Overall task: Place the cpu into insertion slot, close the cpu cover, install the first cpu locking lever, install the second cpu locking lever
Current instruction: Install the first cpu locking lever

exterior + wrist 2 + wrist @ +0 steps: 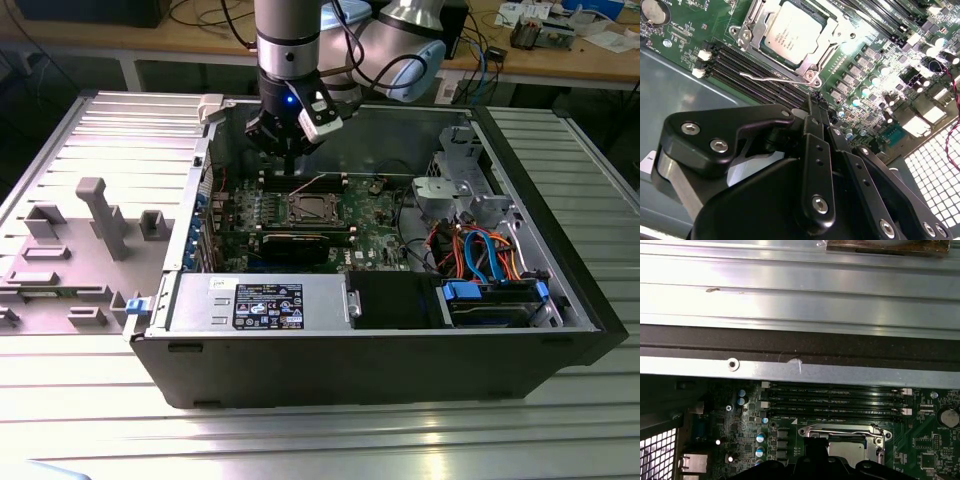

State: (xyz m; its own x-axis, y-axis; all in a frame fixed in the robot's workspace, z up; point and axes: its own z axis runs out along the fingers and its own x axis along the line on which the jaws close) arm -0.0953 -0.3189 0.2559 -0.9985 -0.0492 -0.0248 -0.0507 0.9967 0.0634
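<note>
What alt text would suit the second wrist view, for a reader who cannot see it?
A silver chip sits on a green circuit board, with a metal cover flat around it. A thin wire lever runs beside the cover, and the black end effector stands close by in the foreground.

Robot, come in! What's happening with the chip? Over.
Gripper shut, tip near the wire lever. Chip seated, cover down around it. Nothing in the way.

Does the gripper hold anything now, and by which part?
Nothing appears to be held: the gripper is shut, just beside the end of the locking lever.
</note>
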